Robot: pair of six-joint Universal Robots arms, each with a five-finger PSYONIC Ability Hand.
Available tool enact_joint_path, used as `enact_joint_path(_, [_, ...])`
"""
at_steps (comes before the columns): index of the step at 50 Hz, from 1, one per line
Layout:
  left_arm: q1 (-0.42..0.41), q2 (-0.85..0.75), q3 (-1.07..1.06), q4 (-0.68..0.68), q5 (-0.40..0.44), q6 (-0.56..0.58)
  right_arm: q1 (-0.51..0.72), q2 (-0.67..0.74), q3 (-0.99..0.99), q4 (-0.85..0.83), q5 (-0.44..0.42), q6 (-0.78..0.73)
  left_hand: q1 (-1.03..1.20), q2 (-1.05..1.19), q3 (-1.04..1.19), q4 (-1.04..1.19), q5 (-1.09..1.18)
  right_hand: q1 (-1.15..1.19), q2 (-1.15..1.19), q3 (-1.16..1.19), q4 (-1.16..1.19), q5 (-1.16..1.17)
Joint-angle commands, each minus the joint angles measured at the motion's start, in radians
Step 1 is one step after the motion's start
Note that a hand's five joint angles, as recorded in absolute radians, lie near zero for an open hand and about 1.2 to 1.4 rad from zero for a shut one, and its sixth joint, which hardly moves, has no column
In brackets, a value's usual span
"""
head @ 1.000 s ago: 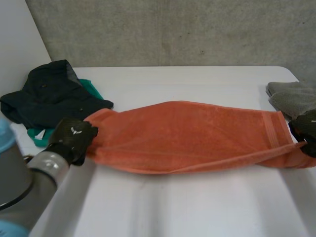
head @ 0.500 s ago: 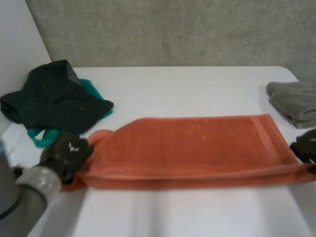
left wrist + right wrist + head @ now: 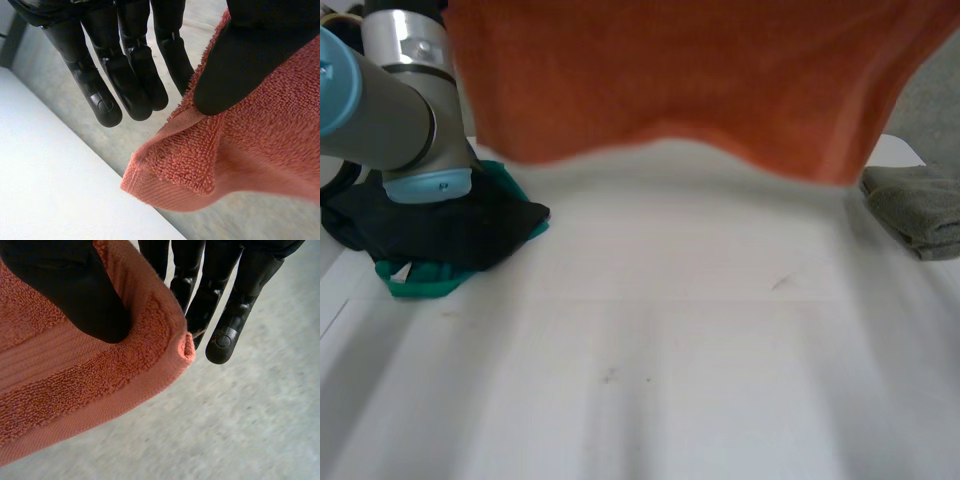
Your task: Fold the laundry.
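An orange towel point(image 3: 690, 80) hangs high above the white table point(image 3: 650, 380), spread wide between both arms, its lower edge arching up in the middle. In the left wrist view my left hand point(image 3: 250, 55) pinches one towel corner point(image 3: 200, 170) between thumb and fingers. In the right wrist view my right hand point(image 3: 75, 295) pinches the opposite towel corner point(image 3: 100, 380) the same way, thumb pressed on the woven border. My left arm point(image 3: 400, 110) rises at the left in the head view.
A heap of dark and green clothes point(image 3: 440, 235) lies at the table's left, partly behind my left arm. A folded grey towel point(image 3: 915, 205) rests at the right edge. A concrete wall stands behind the table.
The towel lay stretched flat on the table between both hands; both arms have now lifted it high off the table, so it hangs in the air.
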Motion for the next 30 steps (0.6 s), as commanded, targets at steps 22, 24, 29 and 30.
enact_joint_path(22, [0.006,0.033,-0.842,-0.070,0.100,-0.104,-0.046,0.106,0.480,0.389,-0.195,-0.152,0.305,0.201,0.204,0.195,0.260,0.402,0.219,0.211,0.208,0.223])
enact_joint_path(24, [0.007,0.085,-0.879,-0.120,0.101,-0.093,-0.076,0.083,0.503,0.458,-0.202,-0.212,0.305,0.201,0.204,0.195,0.260,0.402,0.219,0.211,0.208,0.223])
enact_joint_path(29, [0.037,0.248,-0.984,-0.337,0.103,-0.041,-0.180,-0.080,0.590,0.758,-0.202,-0.457,0.305,0.201,0.204,0.195,0.260,0.402,0.219,0.211,0.208,0.223])
enact_joint_path(30, [0.043,0.298,-1.008,-0.415,0.103,-0.023,-0.197,-0.101,0.598,0.805,-0.199,-0.491,0.305,0.201,0.204,0.195,0.260,0.402,0.219,0.211,0.208,0.223])
